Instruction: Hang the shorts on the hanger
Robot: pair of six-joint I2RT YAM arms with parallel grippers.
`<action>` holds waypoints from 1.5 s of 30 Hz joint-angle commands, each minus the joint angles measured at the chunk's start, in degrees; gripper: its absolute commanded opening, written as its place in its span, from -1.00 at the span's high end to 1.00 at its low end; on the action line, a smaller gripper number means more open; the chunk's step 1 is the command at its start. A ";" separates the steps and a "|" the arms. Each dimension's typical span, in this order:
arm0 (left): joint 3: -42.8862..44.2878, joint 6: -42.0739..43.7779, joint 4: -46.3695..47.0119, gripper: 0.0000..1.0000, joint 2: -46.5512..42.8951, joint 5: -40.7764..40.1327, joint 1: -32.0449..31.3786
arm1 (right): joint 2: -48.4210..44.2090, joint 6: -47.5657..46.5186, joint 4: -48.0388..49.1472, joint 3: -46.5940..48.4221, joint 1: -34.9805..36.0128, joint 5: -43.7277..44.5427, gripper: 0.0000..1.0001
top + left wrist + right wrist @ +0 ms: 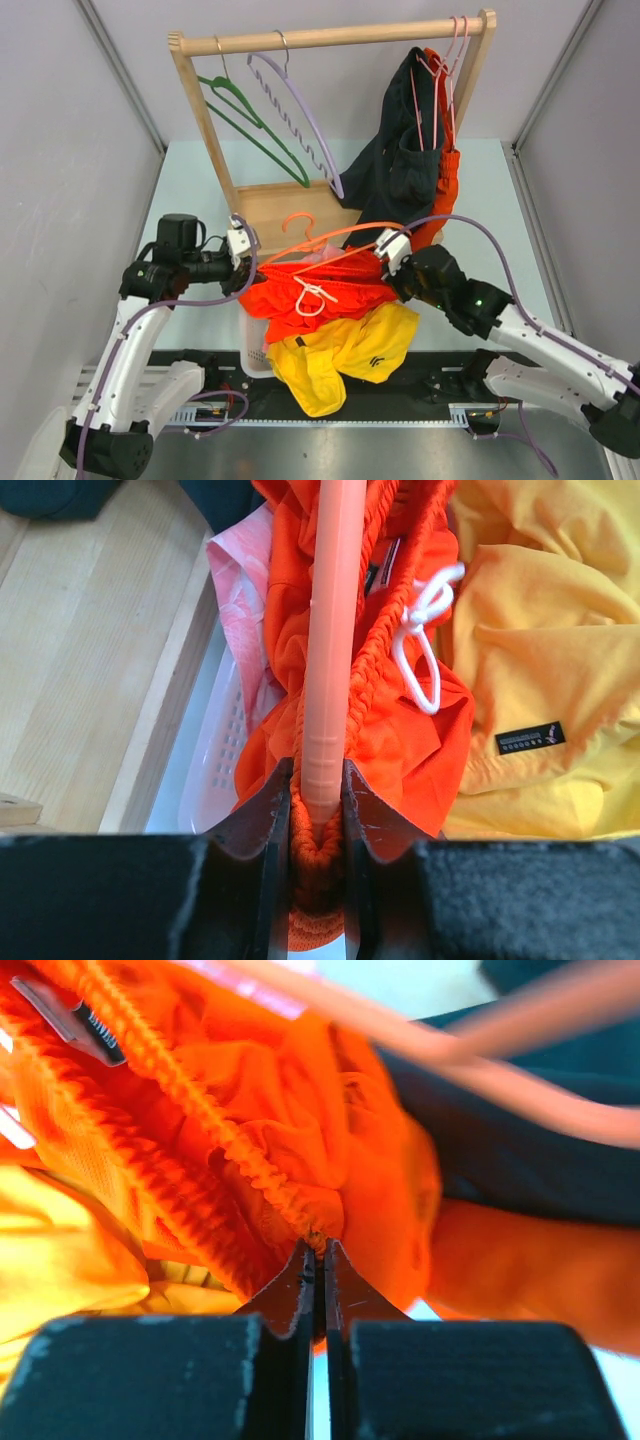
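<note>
orange hanger [345, 235]: one
green hanger [230, 88]: one
lilac hanger [338, 185]: one
shorts: two, orange shorts [335, 290] and yellow shorts [350, 350]
hung garments [400, 160], upper right: two
wooden rack [330, 38]: one
white basket [254, 345]: one

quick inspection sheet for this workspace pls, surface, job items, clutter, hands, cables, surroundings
surface: pale green table with a wooden rack base standing on it
job's things: orange shorts stretched between both hands over the basket; orange hanger lying along their waistband
clutter: yellow shorts spilling from the white basket; green hanger, lilac hanger, dark garment and red-orange garment on the rack
hands: left hand shut on the orange hanger's bar, waistband bunched beneath it; right hand shut on the orange shorts' waistband
cables: purple cables run along both arms, no snag seen
surroundings: grey walls on both sides
</note>
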 commanded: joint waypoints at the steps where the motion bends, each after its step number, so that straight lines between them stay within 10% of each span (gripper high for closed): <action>1: 0.59 4.88 -2.43 1.00 -2.28 4.69 3.83 | -7.38 -0.06 -7.74 0.05 -6.05 0.55 1.00; 20: 4.81 38.02 -24.50 1.00 4.66 6.38 11.93 | -11.00 -5.60 -11.35 1.54 -38.77 -18.35 1.00; 33: 5.60 25.82 -13.79 1.00 6.51 -12.43 1.23 | -10.03 -2.97 -17.32 13.31 -35.62 -19.94 1.00; 45: 11.22 16.40 -10.09 1.00 7.13 -11.74 -5.91 | -3.79 -0.06 -15.48 19.73 -15.22 -10.88 0.93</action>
